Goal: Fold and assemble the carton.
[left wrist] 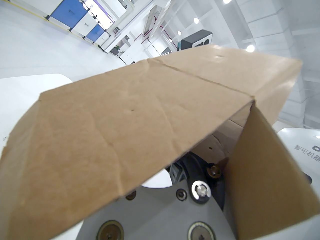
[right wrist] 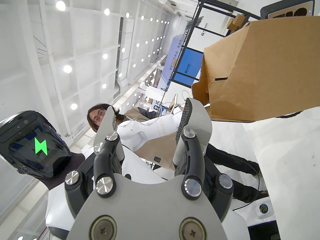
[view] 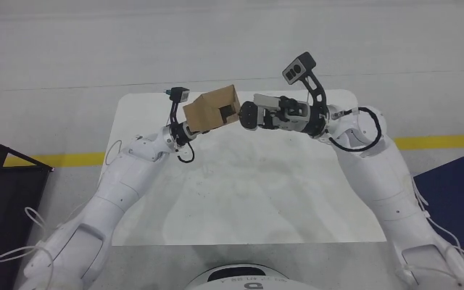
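Brown carton (view: 212,109) gripped aloft by left claw (view: 190,128), slotted flap (right wrist: 220,93) visible from right wrist, right claw (right wrist: 150,106) open

White table (view: 239,196), yellow floor line (view: 72,157)

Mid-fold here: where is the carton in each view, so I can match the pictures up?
Top view: carton at the table's far edge, between the two arms.
Left wrist view: carton close up, table behind it.
Right wrist view: carton just beyond the open right gripper, table beyond.
Shared landmark: the white table.
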Robot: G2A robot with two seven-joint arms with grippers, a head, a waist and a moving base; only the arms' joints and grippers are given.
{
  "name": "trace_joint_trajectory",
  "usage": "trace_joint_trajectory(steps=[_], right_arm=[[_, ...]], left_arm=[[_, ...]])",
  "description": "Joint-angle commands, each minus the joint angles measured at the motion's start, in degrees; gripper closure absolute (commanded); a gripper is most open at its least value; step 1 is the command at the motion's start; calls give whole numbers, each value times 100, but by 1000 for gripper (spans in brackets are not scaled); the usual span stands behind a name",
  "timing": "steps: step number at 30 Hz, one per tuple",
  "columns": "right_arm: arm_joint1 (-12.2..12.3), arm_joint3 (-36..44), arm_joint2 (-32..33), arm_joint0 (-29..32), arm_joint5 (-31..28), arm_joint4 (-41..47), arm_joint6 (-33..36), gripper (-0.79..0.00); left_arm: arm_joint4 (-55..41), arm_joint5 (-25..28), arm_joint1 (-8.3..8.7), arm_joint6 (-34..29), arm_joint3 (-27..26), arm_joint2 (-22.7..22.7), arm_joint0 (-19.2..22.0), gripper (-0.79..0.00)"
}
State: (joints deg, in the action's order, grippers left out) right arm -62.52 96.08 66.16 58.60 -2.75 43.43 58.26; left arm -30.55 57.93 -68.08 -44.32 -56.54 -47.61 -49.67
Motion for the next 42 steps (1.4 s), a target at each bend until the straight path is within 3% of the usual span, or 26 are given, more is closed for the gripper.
trace_joint_trajectory(steps=[1,12,23,25,26,30,34,37,42], right_arm=[[-16,-52,-44,-62,-21,-12,4,-579],[-94,-211,-107,-199,-284,36,-202,-582],[-70,-141,449,-31,-710,-197,-851,-582],[-62,-30,524,27,-754,-532,-1187,-643],[-65,-3,515,51,-701,-532,-1238,-785],[-65,-3,515,51,-701,-532,-1238,-785],[-65,-3,515,51,-701,-532,-1238,-785],[-83,47,471,156,-377,-98,-1241,-785],[-51,241,637,160,929,282,-1462,-785]], left_arm=[[-1,-13,3,-26,-12,-33,-5,0],[-3,-179,-3,-86,19,-183,10,0],[306,-310,-17,94,54,-314,-64,0],[508,-299,-8,157,95,-374,-23,0],[629,-285,-5,213,113,-404,-6,0],[1176,-237,10,566,117,-566,74,0],[2337,-246,73,962,70,-815,198,0],[3469,-395,147,1381,-91,-1076,236,0],[4827,-611,251,2044,-652,-1452,68,0]])
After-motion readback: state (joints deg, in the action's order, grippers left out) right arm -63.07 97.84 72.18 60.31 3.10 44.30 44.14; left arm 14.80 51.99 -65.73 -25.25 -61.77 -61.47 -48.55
